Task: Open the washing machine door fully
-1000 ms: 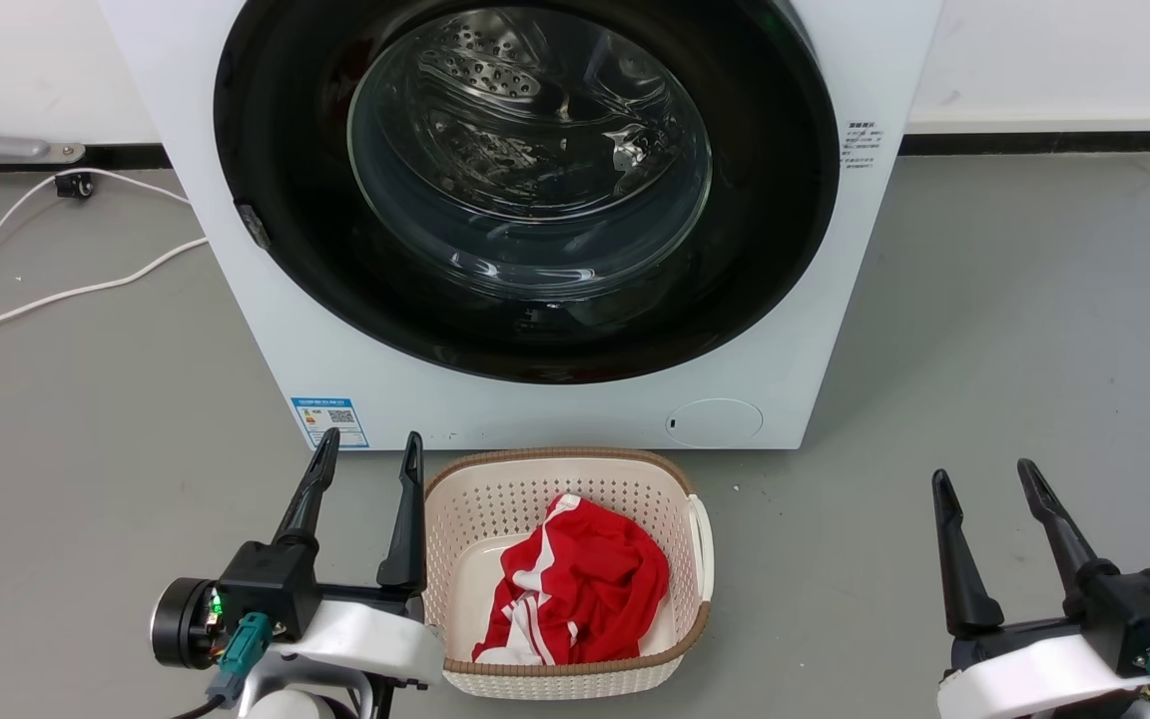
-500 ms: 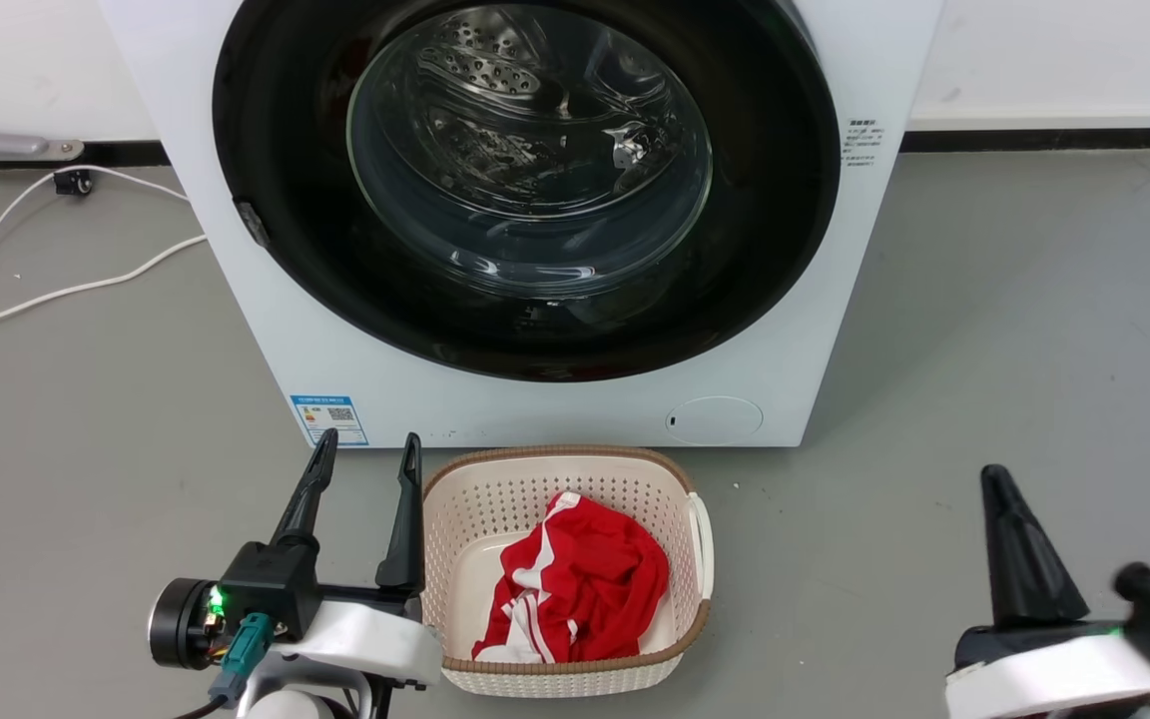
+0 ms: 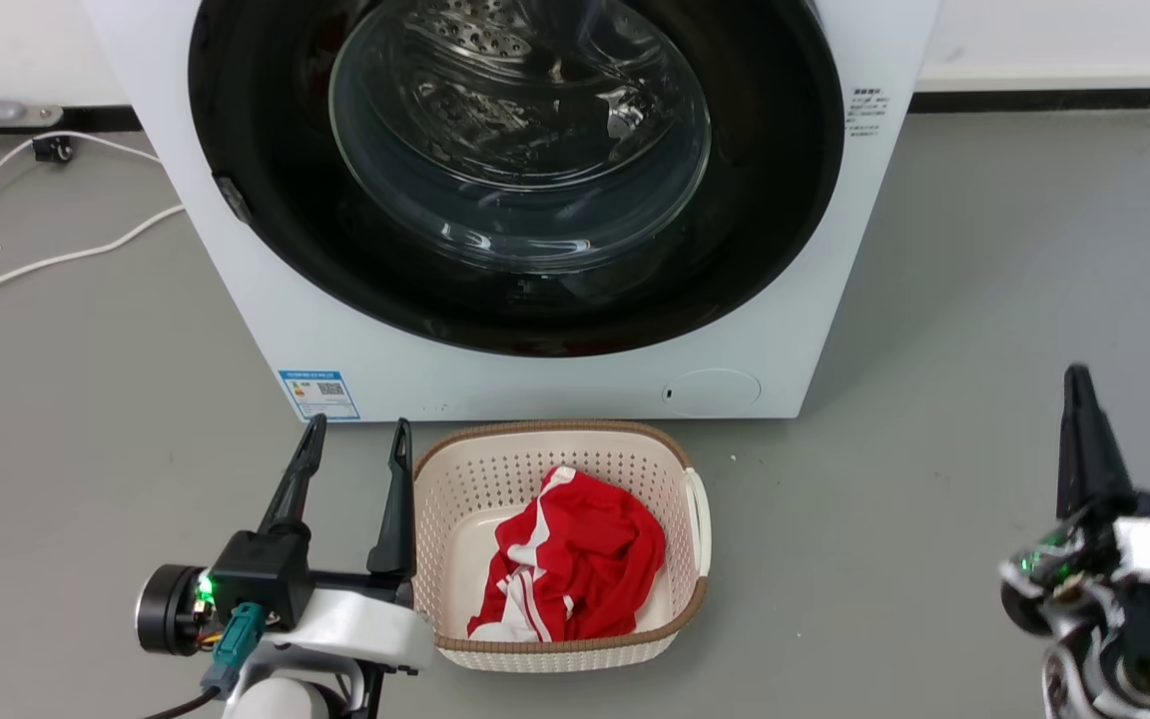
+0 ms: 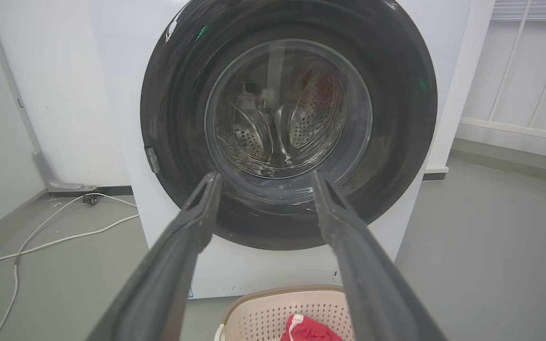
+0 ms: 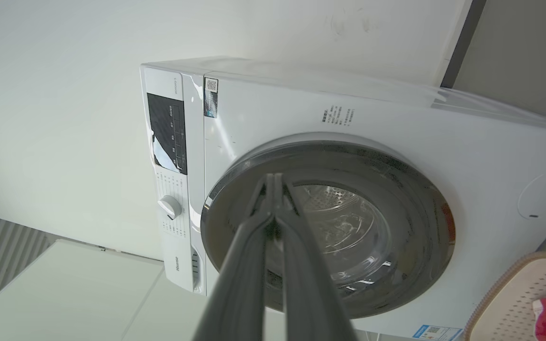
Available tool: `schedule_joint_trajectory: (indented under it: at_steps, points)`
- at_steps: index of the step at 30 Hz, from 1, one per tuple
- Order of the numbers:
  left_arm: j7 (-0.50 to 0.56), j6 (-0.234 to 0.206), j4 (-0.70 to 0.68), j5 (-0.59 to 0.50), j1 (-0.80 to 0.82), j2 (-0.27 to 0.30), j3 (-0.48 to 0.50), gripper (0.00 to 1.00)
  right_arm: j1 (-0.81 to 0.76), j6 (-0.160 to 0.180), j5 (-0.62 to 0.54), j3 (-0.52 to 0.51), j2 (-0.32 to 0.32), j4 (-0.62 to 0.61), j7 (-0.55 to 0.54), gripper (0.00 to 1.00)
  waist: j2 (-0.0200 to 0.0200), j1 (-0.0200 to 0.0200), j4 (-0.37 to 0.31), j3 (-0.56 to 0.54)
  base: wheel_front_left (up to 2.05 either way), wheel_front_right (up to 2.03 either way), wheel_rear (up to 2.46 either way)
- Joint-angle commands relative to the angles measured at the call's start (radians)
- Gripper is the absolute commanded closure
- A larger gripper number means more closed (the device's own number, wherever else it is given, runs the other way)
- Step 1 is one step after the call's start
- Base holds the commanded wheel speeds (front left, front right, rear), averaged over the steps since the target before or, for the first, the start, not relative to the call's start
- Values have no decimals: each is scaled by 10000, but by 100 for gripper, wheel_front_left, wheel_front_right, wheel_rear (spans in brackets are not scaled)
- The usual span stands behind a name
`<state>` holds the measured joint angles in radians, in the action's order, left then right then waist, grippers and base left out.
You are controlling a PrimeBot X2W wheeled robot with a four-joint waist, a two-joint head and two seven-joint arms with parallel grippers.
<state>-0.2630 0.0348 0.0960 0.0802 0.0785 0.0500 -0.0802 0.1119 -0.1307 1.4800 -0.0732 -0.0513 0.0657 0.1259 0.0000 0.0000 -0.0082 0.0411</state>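
The washing machine (image 3: 535,384) is a white front-loader straight ahead. The washing machine door (image 3: 266,180), glossy black with a clear glass bowl, lies shut against its front. My left gripper (image 3: 357,429) stands open well above the floor, left of the basket, fingers pointing at the machine. In the left wrist view the gripper (image 4: 266,176) frames the door (image 4: 173,118) from a distance. My right gripper (image 3: 1074,384) is turned on its side at the right, well clear of the machine. The right wrist view shows its fingertips (image 5: 273,179) touching, empty, aimed at the door (image 5: 410,203).
A cream laundry basket (image 3: 555,431) holding a red and white garment (image 3: 575,559) sits on the grey floor right before the machine. White cables (image 3: 36,265) trail over the floor at the left. A white wall runs behind.
My right arm has rolled onto its side and moved forward and to the right, and its fingers have closed. The head camera has shifted a little. The left arm holds still.
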Motion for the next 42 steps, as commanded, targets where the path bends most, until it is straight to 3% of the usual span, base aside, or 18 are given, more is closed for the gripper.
schedule_joint_trajectory:
  at_steps: [1, 5, 10, 16, 23, 30, 35, 42]
  points:
    - [-27, -32, -67, -64, 139, 8, 53, 0, 482, 0, 846, -174, 19, 173, -370, 100, 0, 0, -18, 148, 0, 0, 0]
    - [-27, -16, -129, -85, 340, 7, 75, 0, 1684, 0, 2335, -661, -382, 1050, -1174, 100, 0, 0, 25, 416, 0, 0, 0]
    - [-27, 9, -199, -105, 560, 7, 105, 0, 3561, 0, 3103, -508, -1399, 2689, -1793, 100, 0, 0, 127, 811, 0, 0, 0]
    - [-25, 63, -231, -163, 871, 7, 82, 0, 6186, 0, 3091, 325, -2668, 4754, -2297, 100, 0, 0, 323, 1205, 0, 0, 0]
    - [-27, 138, -314, -120, 1131, 8, 46, 0, 9280, 0, 2233, 1824, -3575, 7189, -3004, 100, 0, 0, 471, 1620, 0, 0, 0]
    - [-25, 27, -415, -25, 1374, 5, -30, 0, 11660, 0, 1270, 3111, -3538, 9077, -3912, 100, 0, 0, 554, 2029, 0, 0, 0]
    - [-25, -68, -541, -1, 1605, 5, -191, 0, 13240, 0, 423, 4109, -3159, 10292, -4800, 100, 0, 0, 599, 2503, 0, 0, 0]
    - [-25, -91, -697, -21, 1824, 5, -270, 0, 14304, 0, -80, 4571, -2834, 11144, -5103, 100, 0, 0, 671, 3108, 0, 0, 0]
